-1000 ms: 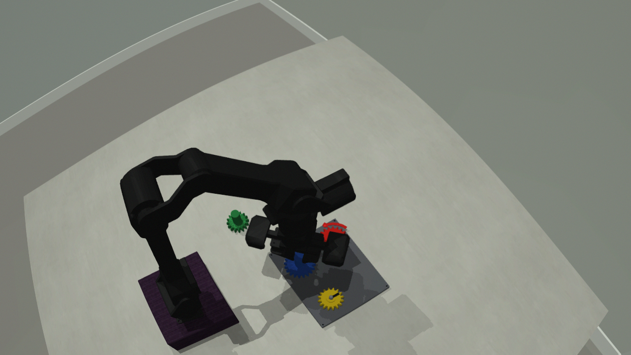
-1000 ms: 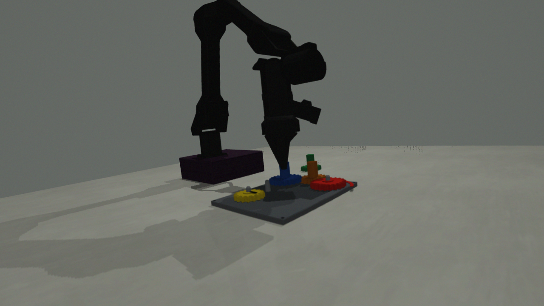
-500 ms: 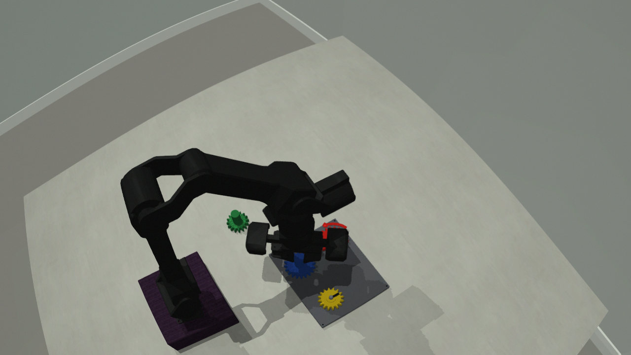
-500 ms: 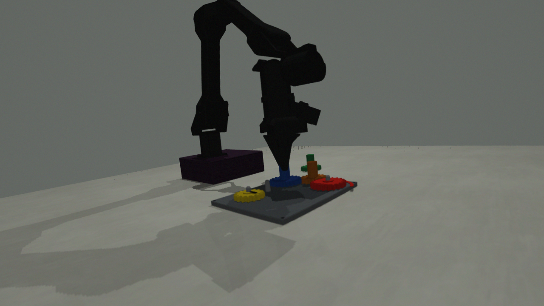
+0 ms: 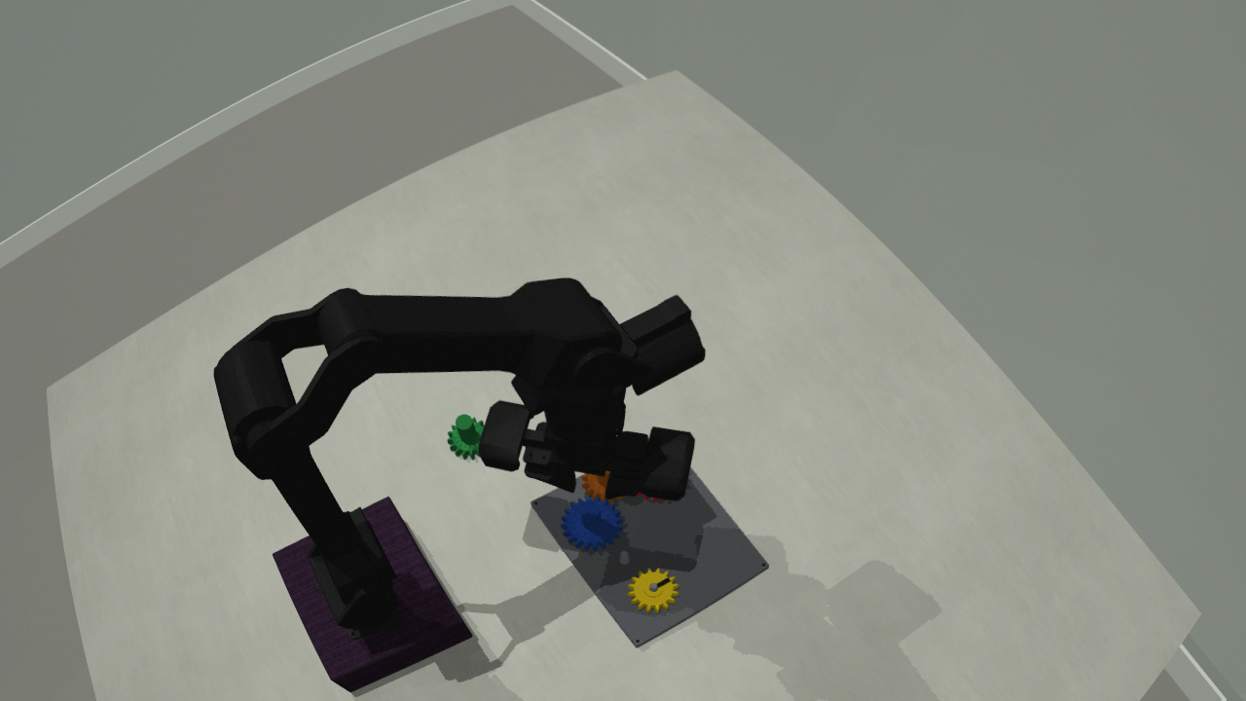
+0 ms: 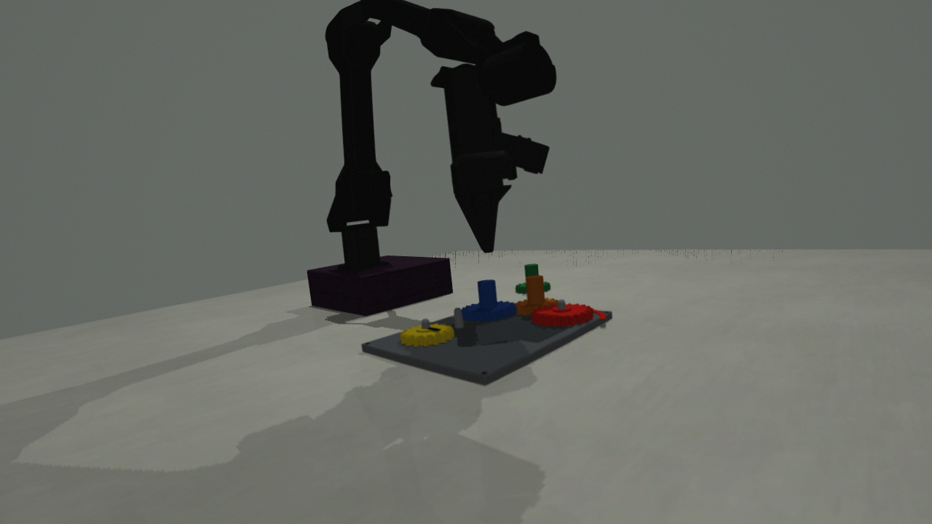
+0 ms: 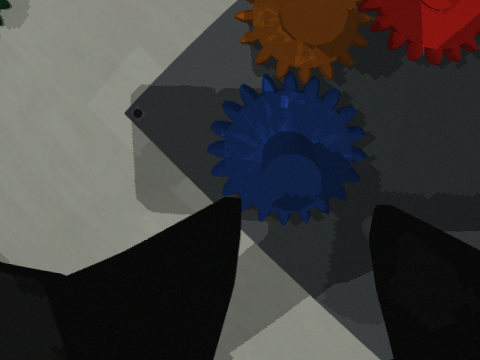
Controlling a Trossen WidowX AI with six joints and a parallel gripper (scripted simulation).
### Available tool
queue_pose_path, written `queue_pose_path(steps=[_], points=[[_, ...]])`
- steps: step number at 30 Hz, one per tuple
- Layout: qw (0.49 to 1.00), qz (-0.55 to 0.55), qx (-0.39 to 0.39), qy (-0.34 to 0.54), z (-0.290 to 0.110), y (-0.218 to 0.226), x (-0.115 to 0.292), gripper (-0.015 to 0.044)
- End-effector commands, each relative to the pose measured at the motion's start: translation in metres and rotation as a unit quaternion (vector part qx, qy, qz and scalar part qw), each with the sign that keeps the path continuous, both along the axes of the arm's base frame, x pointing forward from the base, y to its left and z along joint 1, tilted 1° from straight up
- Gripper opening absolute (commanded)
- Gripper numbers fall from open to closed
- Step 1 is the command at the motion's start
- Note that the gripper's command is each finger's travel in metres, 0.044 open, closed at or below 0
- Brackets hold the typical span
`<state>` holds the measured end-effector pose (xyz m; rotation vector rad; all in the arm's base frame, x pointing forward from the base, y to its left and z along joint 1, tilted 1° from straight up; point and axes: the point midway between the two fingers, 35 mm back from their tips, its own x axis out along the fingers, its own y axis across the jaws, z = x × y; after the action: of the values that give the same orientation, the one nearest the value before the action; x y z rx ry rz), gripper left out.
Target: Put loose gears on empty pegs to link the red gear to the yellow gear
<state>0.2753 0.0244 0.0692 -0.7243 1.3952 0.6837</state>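
My gripper (image 5: 590, 490) (image 6: 488, 250) (image 7: 307, 219) is open and empty above the blue gear (image 5: 592, 523) (image 6: 487, 311) (image 7: 285, 120). That gear sits low on the grey board (image 5: 731, 562) (image 6: 485, 364) (image 7: 175, 110), its teeth close against the orange gear (image 5: 596, 485) (image 6: 534, 290) (image 7: 315, 20). The orange gear is beside the red gear (image 6: 561, 315) (image 7: 435, 30). A bare peg (image 5: 623, 557) (image 6: 458, 318) stands between the blue gear and the yellow gear (image 5: 653, 593) (image 6: 427, 335). The green gear (image 5: 464, 435) (image 6: 533, 287) stands on the table, left of the board in the top view.
The arm's dark purple base block (image 5: 300, 567) (image 6: 378, 287) stands left of the board. The orange and blue handles rise above their gears. The red arrow (image 6: 599, 314) lies by the red gear. Arm shadows cross the board and table.
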Motion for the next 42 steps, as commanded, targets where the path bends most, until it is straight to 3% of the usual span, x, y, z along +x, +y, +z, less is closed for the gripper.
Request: queue_pose_path(steps=[1,10,15,42], points=[[1.000,-0.009,0.000,0.008,-0.004,0.018,-0.005,0.0219],[0.996,-0.088,0.009,0.010,-0.005,0.127,-0.053,0.0440],[0.993,-0.118,0.012,0.011,-0.006,0.162,-0.083,0.0440],[0.993,-0.118,0.012,0.011,-0.052,0.162,-0.082,0.0440]])
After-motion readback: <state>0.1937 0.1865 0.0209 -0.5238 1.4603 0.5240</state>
